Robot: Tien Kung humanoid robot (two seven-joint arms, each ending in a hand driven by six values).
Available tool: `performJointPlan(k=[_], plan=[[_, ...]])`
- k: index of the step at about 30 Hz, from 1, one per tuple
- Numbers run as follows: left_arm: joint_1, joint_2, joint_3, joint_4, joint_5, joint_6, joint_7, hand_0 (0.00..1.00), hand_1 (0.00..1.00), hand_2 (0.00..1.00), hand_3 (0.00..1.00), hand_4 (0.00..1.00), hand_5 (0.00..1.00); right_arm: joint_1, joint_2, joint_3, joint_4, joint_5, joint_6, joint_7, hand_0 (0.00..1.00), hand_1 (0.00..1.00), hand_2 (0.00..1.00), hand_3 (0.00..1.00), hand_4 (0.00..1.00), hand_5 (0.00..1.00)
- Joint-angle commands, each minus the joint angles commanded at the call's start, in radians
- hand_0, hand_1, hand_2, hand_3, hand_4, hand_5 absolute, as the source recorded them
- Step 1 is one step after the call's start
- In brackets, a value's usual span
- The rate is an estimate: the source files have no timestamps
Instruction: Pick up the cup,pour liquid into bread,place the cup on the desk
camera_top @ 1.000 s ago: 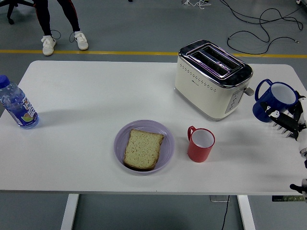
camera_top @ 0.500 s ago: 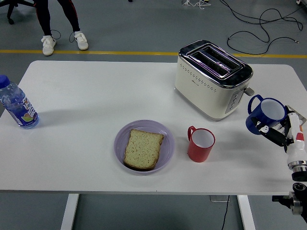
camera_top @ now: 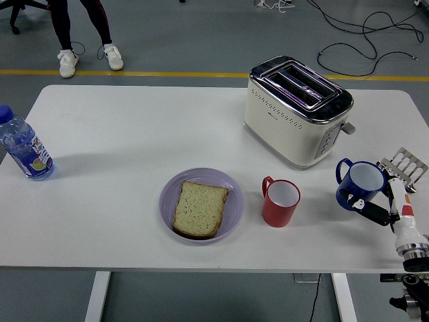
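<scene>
The blue cup sits upright toward the right side of the table, near of the toaster and right of the red cup, gripped in the robot's right hand. We cannot tell whether its base touches the table or hangs just above it. Its handle points left and far, and its white inside shows.

Taking things from largest to smallest, we see the white table filling most of the view. A cream toaster with a chrome top and two slots stands on the far right part of it. Near the middle of the near edge lies a lilac plate, and a slice of bread lies flat on it. At the far left edge stands a clear water bottle with a blue cap. A red cup stands just right of the plate, apart from it, with its handle to the left.

The right hand comes in from the lower right corner. Its dark fingers wrap the near right side of the blue cup, closed on it. A separate slotted metal rack shows to the right, above a white wrist.

Beyond the table, at the top left, we see a person's legs and white shoes on the grey floor.
</scene>
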Motion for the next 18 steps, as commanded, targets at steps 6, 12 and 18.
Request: performJointPlan(k=[6, 12, 18], plan=[[0.012, -0.003, -0.013, 0.000, 0.013, 0.000, 0.002, 0.657, 0.695, 0.716, 0.609, 0.344, 0.937, 0.005, 0.010, -0.013, -0.034, 0.004, 0.007, -0.003, 0.376, 0.353, 0.515, 0.548, 0.600, 0.029], [0.015, -0.003, -0.009, 0.000, 0.014, -0.001, 0.001, 0.657, 0.695, 0.715, 0.610, 0.343, 0.936, 0.014, 0.017, -0.018, -0.055, 0.002, 0.014, -0.013, 0.379, 0.370, 0.522, 0.550, 0.606, 0.035], [0.019, -0.001, -0.002, 0.000, 0.011, -0.003, 0.001, 0.658, 0.694, 0.715, 0.609, 0.343, 0.936, 0.014, 0.017, -0.028, -0.074, 0.001, 0.018, -0.020, 0.386, 0.380, 0.530, 0.552, 0.610, 0.042]])
